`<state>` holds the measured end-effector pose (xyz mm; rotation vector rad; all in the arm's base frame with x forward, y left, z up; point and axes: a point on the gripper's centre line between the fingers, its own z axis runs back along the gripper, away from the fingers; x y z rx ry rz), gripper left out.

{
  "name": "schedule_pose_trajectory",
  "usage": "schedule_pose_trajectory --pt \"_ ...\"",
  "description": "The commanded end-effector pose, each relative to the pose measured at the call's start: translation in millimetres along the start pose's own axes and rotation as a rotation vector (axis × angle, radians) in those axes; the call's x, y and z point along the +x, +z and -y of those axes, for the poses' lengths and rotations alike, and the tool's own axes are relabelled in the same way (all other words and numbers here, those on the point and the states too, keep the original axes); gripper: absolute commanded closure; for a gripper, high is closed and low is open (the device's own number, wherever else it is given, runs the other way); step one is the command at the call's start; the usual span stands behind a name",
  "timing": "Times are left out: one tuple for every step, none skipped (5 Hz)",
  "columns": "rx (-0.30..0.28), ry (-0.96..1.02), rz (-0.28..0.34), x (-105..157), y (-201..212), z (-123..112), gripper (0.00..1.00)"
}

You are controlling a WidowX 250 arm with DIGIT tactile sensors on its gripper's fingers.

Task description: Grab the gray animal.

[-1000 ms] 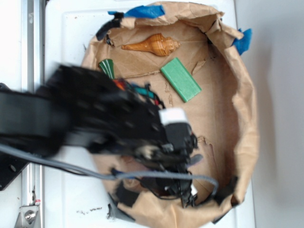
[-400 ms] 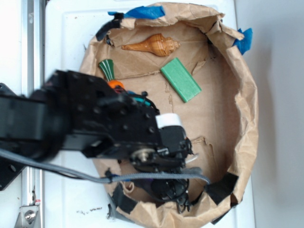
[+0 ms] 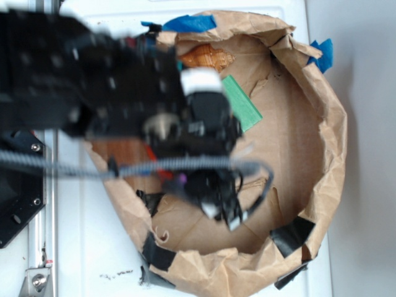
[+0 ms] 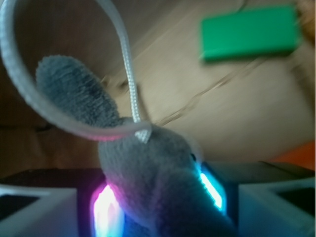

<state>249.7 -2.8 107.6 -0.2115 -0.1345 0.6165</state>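
In the wrist view the gray animal (image 4: 153, 168) fills the lower middle of the frame, its plush body wedged between the two glowing pads (image 4: 106, 210) of the gripper (image 4: 155, 202), one lit pink at lower left and the other blue at lower right. The jaws press in on the toy from both sides, so the tool is pinching the plush. A rounded gray ear or limb sticks up toward the upper left, and a pale fabric loop (image 4: 64, 113) sewn to the toy curls around it and up out of the top of the frame. Behind the toy lies brown paper, with a green block (image 4: 249, 32) at the upper right.

In the exterior view the black arm (image 3: 93, 80) reaches from the upper left over the crumpled paper basin (image 3: 328, 142), and the gripper (image 3: 216, 201) sits low in the centre of the frame; the picture is blurred there and the toy cannot be made out among the dark parts. The green block (image 3: 244, 108) lies just right of the wrist, and an orange-brown shell (image 3: 207, 57) shows at the top. Blue tape (image 3: 189, 23) and black tape patches (image 3: 291, 234) hold the paper rim
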Motion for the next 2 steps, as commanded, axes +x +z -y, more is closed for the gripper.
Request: schedule_pose_trajectory --pt "0.307 0.041 0.140 18.8 61.2 -0.2 1.00" --pt "0.386 0.050 0.122 15.0 60.6 3.1 1.00"
